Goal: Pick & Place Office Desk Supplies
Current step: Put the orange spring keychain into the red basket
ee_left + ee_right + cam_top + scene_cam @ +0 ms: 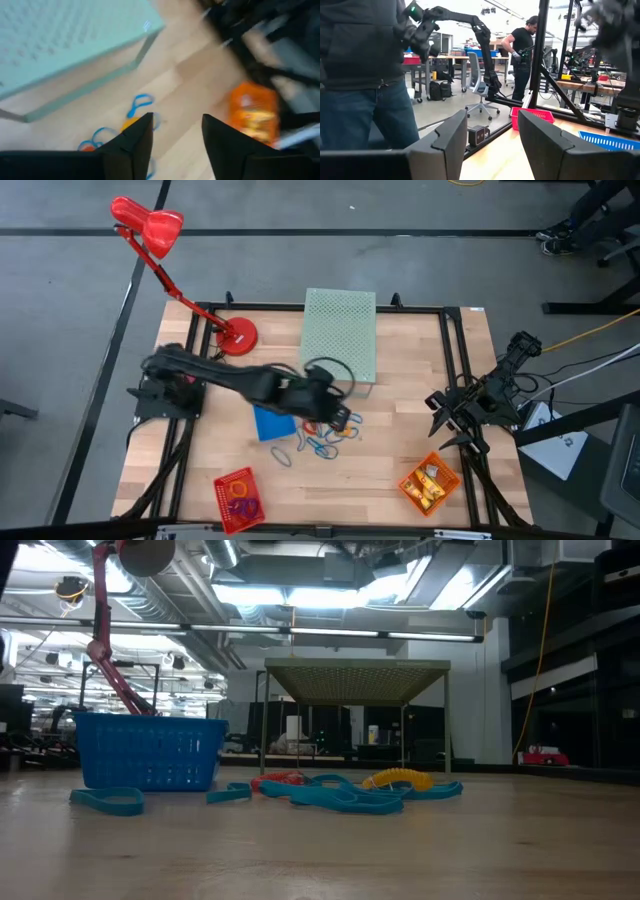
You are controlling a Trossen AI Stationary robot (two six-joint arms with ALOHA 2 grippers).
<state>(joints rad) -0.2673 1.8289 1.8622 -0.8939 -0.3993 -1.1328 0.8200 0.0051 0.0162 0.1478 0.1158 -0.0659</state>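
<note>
Hovering over the pile of loops, my left fingers stand spread with nothing between them. To do this step well I judge I should pick one loop at the pile's edge, lower straight down with one finger inside the loop and one outside, and close only once both tips reach the surface; a grab into the middle would likely drag several tangled pieces together.

The office desk supplies lie in a loose heap at the middle of the surface, just in front of the pale green perforated box and beside the blue basket. From table height they read as flat, limp blue loops overlapping one another, with a red loop and a ribbed yellow-orange piece lying among them. One blue loop lies apart in front of the blue basket.

Farther off, the orange basket and red basket already hold items. My right fingers wait spread and empty at the surface's right edge.
</note>
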